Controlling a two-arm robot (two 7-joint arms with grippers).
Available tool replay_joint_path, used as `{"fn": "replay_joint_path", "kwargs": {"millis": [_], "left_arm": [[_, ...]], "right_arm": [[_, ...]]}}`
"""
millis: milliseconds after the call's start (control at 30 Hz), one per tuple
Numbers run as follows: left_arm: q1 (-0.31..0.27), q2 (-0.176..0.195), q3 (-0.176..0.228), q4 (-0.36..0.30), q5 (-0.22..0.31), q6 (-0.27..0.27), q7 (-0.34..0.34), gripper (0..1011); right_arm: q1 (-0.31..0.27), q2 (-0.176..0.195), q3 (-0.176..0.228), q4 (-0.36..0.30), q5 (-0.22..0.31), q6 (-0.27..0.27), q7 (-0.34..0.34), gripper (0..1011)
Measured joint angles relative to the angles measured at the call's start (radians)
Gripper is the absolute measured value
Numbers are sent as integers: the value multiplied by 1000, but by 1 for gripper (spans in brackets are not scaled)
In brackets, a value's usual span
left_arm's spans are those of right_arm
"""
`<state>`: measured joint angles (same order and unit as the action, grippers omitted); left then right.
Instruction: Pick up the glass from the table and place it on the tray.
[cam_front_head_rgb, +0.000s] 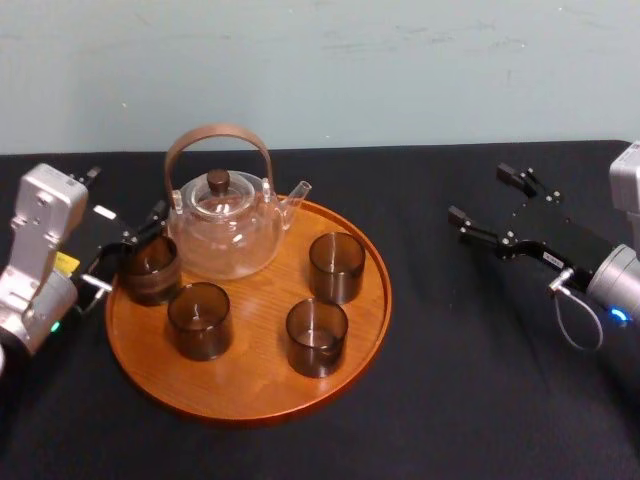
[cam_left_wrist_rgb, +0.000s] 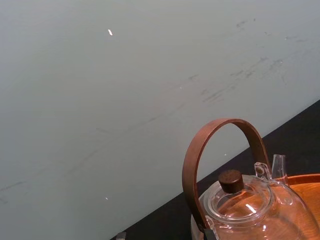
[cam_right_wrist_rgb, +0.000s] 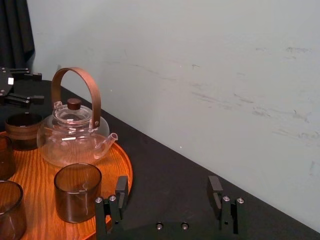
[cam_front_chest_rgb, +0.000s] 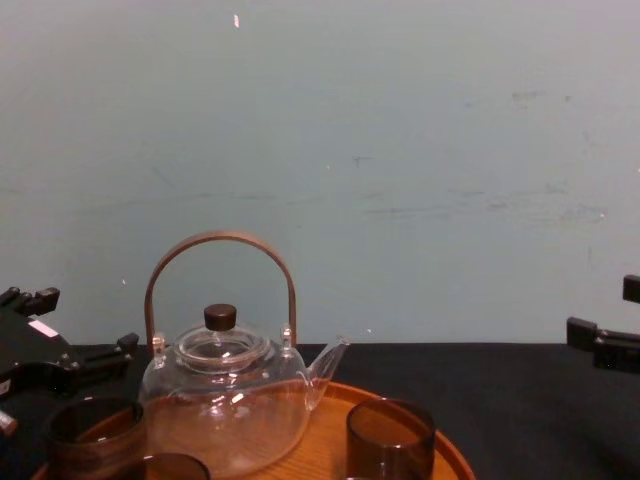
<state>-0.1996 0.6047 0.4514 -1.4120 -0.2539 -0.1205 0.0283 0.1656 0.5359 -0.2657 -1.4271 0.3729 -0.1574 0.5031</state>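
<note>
Here is the counter (cam_front_head_rgb: 480, 380), draped in flat black cloth and running back to a pale wall (cam_front_head_rgb: 400, 70). One thing sits straight on the cloth: the tray (cam_front_head_rgb: 250, 375), big, round, orange-brown wood with a low raised rim, placed left of centre and close to the front. From the chest view, the counter (cam_front_chest_rgb: 520, 400) stretches dark to the right of the tray (cam_front_chest_rgb: 330, 440). The right wrist view shows black cloth (cam_right_wrist_rgb: 165, 170) just past the tray's rim (cam_right_wrist_rgb: 122, 162). The left wrist view catches a slice of tray (cam_left_wrist_rgb: 305, 187) against the cloth (cam_left_wrist_rgb: 300, 130).
</note>
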Motion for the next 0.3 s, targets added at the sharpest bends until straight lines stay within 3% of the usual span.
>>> {"fn": "replay_joint_path", "kwargs": {"millis": [300], "left_arm": [[0, 0, 0, 0, 0, 0, 0, 1001]], "right_arm": [[1, -1, -2, -1, 0, 1, 1, 1002]]}}
